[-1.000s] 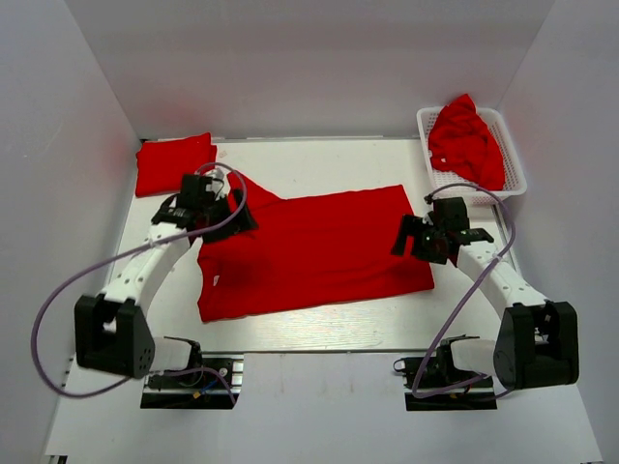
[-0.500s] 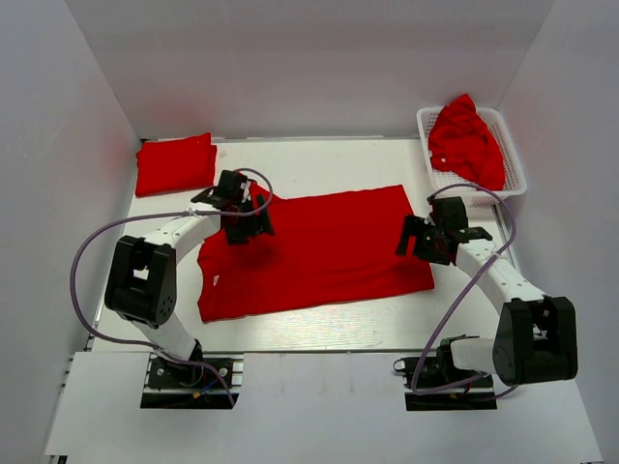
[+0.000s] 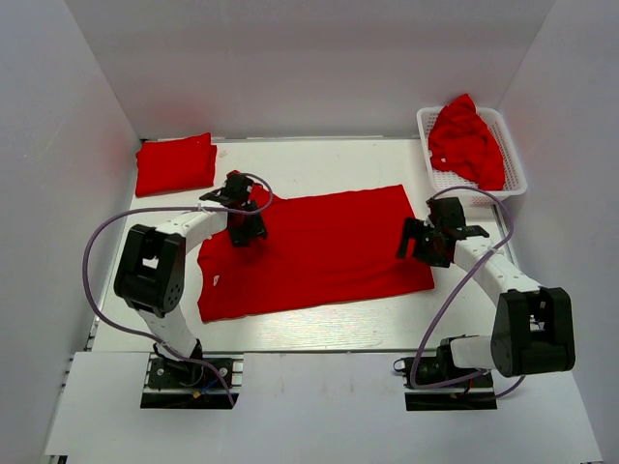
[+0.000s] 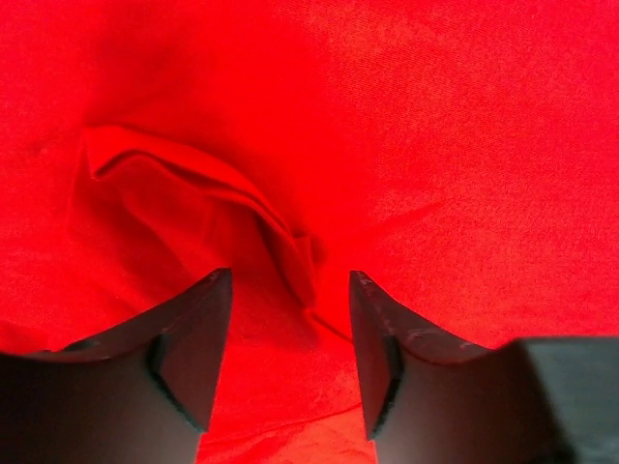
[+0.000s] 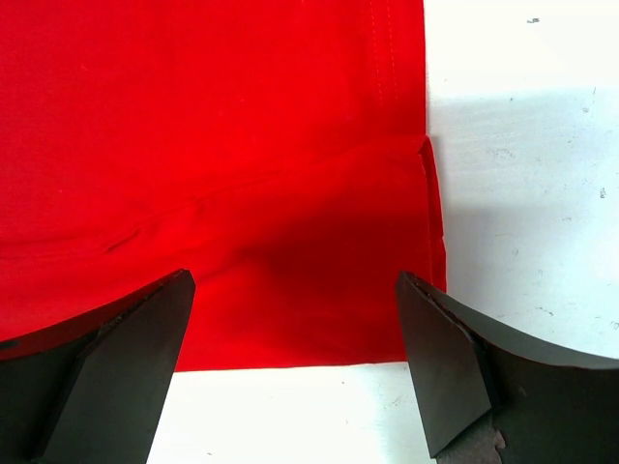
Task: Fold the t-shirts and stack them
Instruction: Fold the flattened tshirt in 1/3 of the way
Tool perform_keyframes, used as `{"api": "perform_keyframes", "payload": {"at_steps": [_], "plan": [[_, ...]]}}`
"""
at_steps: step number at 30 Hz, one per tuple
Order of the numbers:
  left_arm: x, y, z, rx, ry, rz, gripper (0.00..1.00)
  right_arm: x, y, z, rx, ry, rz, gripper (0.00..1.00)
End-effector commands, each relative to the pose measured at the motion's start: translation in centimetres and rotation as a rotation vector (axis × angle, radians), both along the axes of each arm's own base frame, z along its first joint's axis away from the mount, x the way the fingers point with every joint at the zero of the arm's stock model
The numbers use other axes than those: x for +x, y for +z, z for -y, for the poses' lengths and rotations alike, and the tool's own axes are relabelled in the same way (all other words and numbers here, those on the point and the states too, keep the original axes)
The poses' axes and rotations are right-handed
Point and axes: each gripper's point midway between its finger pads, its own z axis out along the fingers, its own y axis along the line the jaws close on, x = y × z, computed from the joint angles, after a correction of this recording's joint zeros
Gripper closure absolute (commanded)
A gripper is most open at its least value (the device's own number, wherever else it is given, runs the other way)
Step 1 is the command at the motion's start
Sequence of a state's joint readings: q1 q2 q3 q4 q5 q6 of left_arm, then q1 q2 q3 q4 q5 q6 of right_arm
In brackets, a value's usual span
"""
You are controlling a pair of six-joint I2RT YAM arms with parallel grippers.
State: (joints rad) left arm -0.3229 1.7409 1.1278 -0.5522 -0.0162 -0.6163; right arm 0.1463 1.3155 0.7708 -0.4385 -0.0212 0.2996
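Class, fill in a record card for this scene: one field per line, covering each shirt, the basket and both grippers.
spread shirt: flat on the middle of the table
folded shirt: far left corner of the table
crumpled shirt: heaped in the basket
basket: white lattice, far right
left gripper: open, over a wrinkle in the spread shirt
right gripper: open, over a corner of the spread shirt

Top external: high behind the near edge of the counter (image 3: 329, 164), facing down, taking in all 4 corners. Left wrist: very close above the spread t-shirt (image 3: 329, 246), cloth filling the view. Right wrist: close, facing down onto that shirt's hem toward the right edge. Shirt shared by all 3.
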Motion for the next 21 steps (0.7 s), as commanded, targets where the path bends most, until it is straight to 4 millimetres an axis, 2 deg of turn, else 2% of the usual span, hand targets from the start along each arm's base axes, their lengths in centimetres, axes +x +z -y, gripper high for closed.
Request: {"api": "perform_keyframes", "payload": {"at_steps": [1,7,10,14,18,19,21], "plan": [[1.8,1.7,0.8,-0.011,0.015,0.071,0.39,1.3,1.1,0.1,-0.006,-0.011,0.032,0.10],[2.6,1.5,1.3,-0.001,0.011,0.069,0.43,1.3,1.0,0.0,-0.003,-0.012,0.028,0.10],[2.7,1.4,0.6,0.027,0.035,0.070,0.45,1.3,0.9,0.1,-0.005,-0.015,0.024,0.10],[2.9,1.3,-0.1,0.067,0.054,0.075,0.54,1.3,0.7,0.1,-0.005,-0.016,0.016,0.10],[2.9,0.8,0.1,0.081,0.048,0.061,0.66,1.4,0.9,0.0,-0.005,-0.015,0.017,0.10],[2.9,0.8,0.2,0.077,0.056,0.060,0.78,1.6,1.0,0.1,-0.005,-0.017,0.023,0.10],[3.1,0.5,0.2,0.076,0.056,0.062,0.94,1.5,0.9,0.0,-0.003,-0.016,0.021,0.10]]}}
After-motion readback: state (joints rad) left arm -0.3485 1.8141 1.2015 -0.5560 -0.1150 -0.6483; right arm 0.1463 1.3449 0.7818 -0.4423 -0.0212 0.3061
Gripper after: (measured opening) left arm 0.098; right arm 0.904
